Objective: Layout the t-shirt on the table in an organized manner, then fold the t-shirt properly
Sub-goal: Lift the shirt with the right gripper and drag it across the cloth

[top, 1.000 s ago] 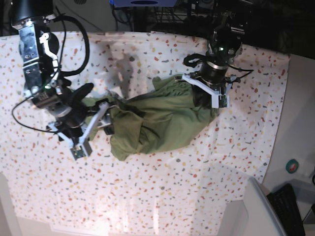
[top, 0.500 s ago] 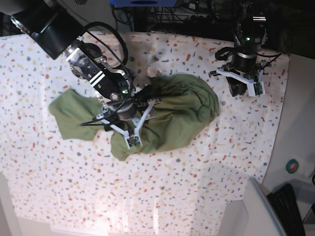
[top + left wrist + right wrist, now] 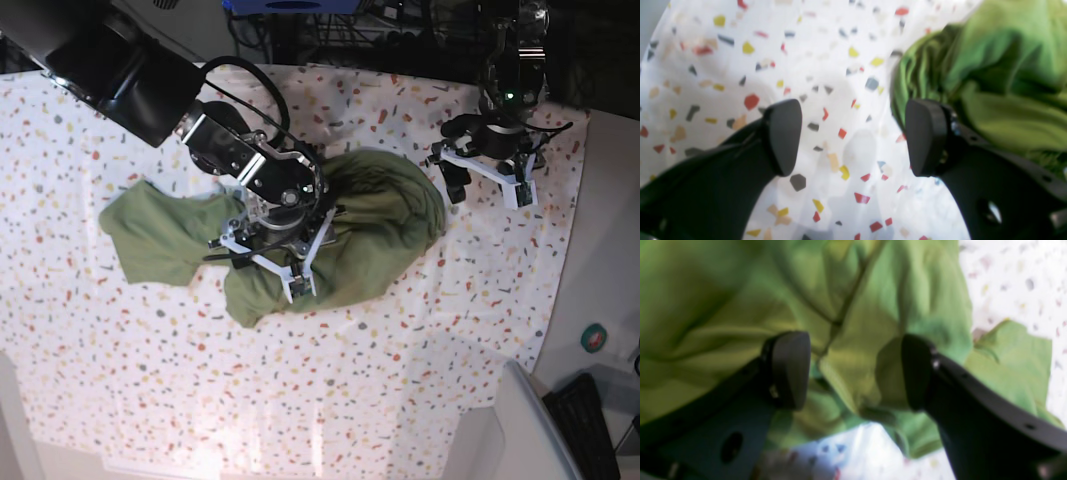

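The olive-green t-shirt (image 3: 370, 225) lies crumpled in the middle of the speckled table (image 3: 120, 380), with one part spread out to the left (image 3: 150, 230). My right gripper (image 3: 262, 262) hangs over the shirt's middle. In the right wrist view this gripper (image 3: 853, 371) is open, with wrinkled shirt cloth (image 3: 723, 290) below and between its fingers. My left gripper (image 3: 482, 178) is just right of the shirt's right edge. In the left wrist view this gripper (image 3: 853, 136) is open and empty over bare table cloth (image 3: 740, 66), and the shirt (image 3: 990, 83) lies at its right finger.
The table's right edge (image 3: 565, 250) runs close to my left gripper. A plain grey-white surface (image 3: 520, 420) and a dark keyboard (image 3: 585, 420) are at the lower right. Dark equipment and cables stand along the far edge (image 3: 350, 30).
Both grippers have let go of the shirt. My right arm has moved right, from the shirt's left end to over its middle. My left gripper has moved off the shirt to its right edge.
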Tool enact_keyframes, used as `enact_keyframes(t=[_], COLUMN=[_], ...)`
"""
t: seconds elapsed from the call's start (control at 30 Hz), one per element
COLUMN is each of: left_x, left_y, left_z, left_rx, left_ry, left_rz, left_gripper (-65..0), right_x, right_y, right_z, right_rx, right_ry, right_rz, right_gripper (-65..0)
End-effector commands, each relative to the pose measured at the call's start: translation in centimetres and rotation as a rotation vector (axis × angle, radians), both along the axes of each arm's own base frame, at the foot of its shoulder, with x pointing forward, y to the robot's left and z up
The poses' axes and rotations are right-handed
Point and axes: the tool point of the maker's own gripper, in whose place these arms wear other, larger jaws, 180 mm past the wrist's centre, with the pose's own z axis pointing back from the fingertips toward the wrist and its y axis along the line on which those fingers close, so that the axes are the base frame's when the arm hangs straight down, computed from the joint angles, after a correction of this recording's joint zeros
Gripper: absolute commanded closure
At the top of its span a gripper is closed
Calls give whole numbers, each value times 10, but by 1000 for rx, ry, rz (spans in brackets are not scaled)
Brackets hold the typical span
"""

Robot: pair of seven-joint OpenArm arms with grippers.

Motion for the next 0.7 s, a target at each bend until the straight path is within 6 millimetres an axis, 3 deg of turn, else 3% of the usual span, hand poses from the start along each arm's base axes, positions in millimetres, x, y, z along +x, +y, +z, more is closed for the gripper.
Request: enact_keyframes(t=[0.0,0.13,0.23,0.3,0.33,0.5,0.67], left_x=[5,6,6,6,7,8,21], left_y=[0,-3,-3,-5,-10,-28,-73], left_z=[8,8,8,8,8,7,6], left_rx=[9,7,7,1,-9,-37,-63], left_ry=[-28,-32,-32,-33,-37,-37,-43], left_rz=[-8,-16,-16,-28,-52,-126,-260], left_gripper=[-469,-469,-466,-464,-464,-464,-462], right_x=[20,26,26,24,20,18,26], right_y=[3,-7,-11,-21,-22,-50,-92], right_z=[15,9,13,18,21,50,82], right_rx=[-7,-41,-35,-28,-10,62,94], right_ry=[-63,-52,-66,-82,-89,-135,-167], right_rz=[2,-15,-13,-7,-4,-53,-135], right_gripper=[-413,-380,-197,-24,0,0,0])
